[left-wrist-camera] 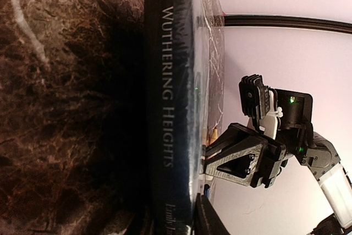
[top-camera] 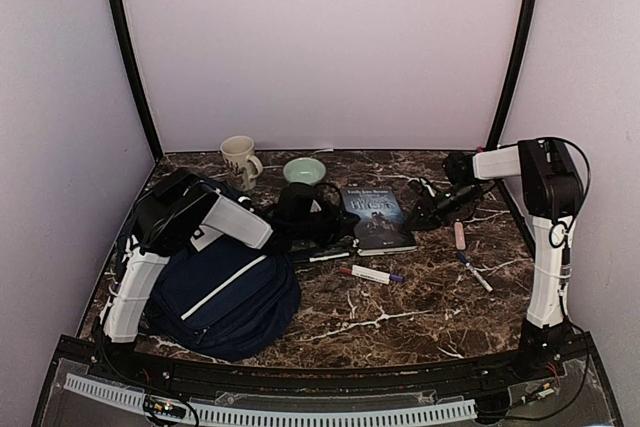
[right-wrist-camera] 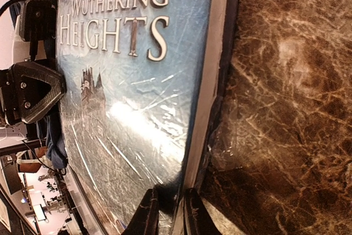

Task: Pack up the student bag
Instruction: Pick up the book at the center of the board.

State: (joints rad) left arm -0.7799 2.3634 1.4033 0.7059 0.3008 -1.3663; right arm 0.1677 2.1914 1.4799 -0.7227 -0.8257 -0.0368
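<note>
Straddling one edge of the book (right-wrist-camera: 126, 108), the right gripper (right-wrist-camera: 169, 216) has its two dark fingers (right-wrist-camera: 147, 216) close together, one on the glossy cover and the other past the page edge, so it is clamped on the book. The cover reads "Wuthering Heights". The book lies cover up on the marbled brown worktop (right-wrist-camera: 286, 108). On the opposite side the left gripper (top-camera: 338, 219) meets the spine. Its wrist view shows the spine running between the fingers, but whether they press on it or stand just off it cannot be told. In the right wrist view, one triangular finger of the left gripper overlaps the far edge of the cover. The student bag (top-camera: 225, 297) lies at the near left of the worktop, under the left arm, left of the book and apart from it; its opening cannot be made out. A mug (top-camera: 238, 159) and a pale green bowl (top-camera: 304, 170) stand near the back edge. A white marker (top-camera: 370, 274) lies just in front of the book. A pen (top-camera: 476, 273) and a small pink item (top-camera: 459, 235) lie to its right.
</note>
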